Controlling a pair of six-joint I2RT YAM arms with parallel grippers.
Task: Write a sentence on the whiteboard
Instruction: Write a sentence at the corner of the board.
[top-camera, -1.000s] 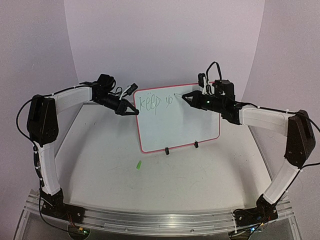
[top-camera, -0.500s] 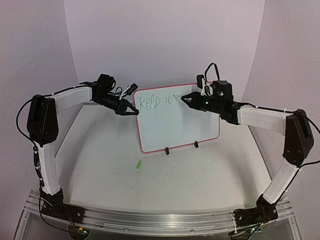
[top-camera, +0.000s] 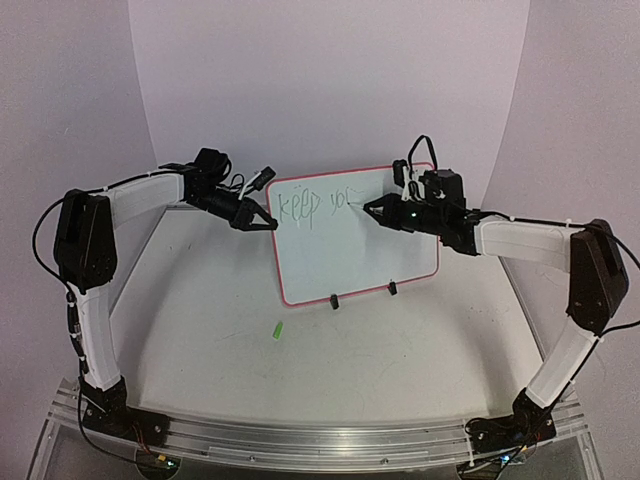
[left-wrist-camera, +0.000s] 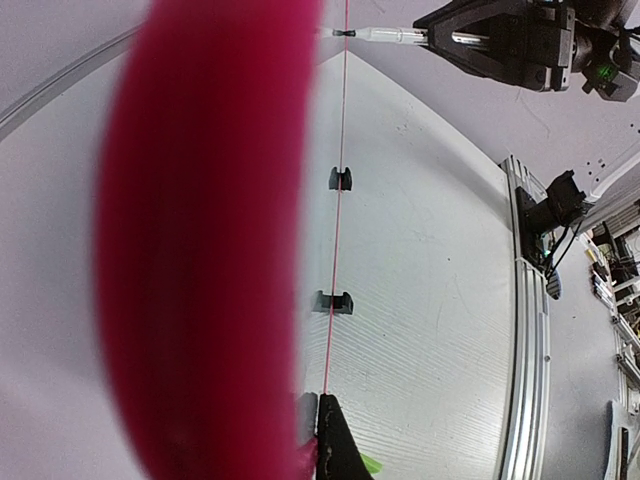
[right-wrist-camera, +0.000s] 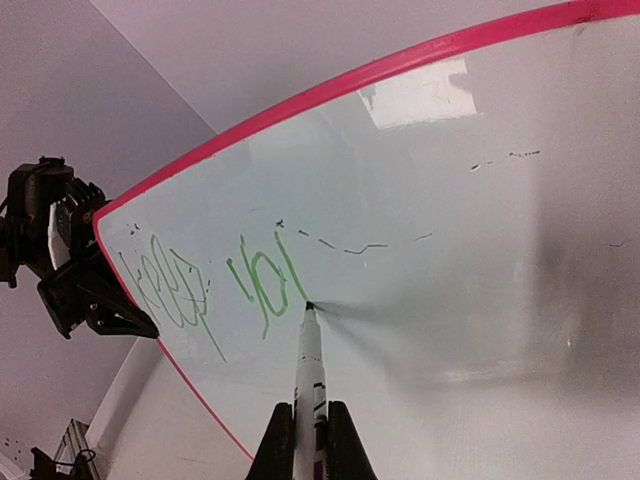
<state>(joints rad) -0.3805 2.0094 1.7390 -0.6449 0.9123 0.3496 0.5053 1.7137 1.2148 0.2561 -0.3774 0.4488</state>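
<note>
And there's the right tool (right-wrist-camera: 307, 415), pinched tight on the marker (right-wrist-camera: 310, 350), with the tip pressed to the whiteboard (top-camera: 350, 250) straight ahead of its fingers, just past the green "yo". Mid-word, I'd say. The left tool (top-camera: 268, 224) looks clamped on the board's near top corner, and I read that as bracing it against the pen's push. The board stands near upright on its clip feet (top-camera: 333, 301), face toward both tools. Its long axis runs from the left tool across to beyond the right one. A green cap (top-camera: 277, 329) lies on the table (top-camera: 200, 330) below the left tool.
</note>
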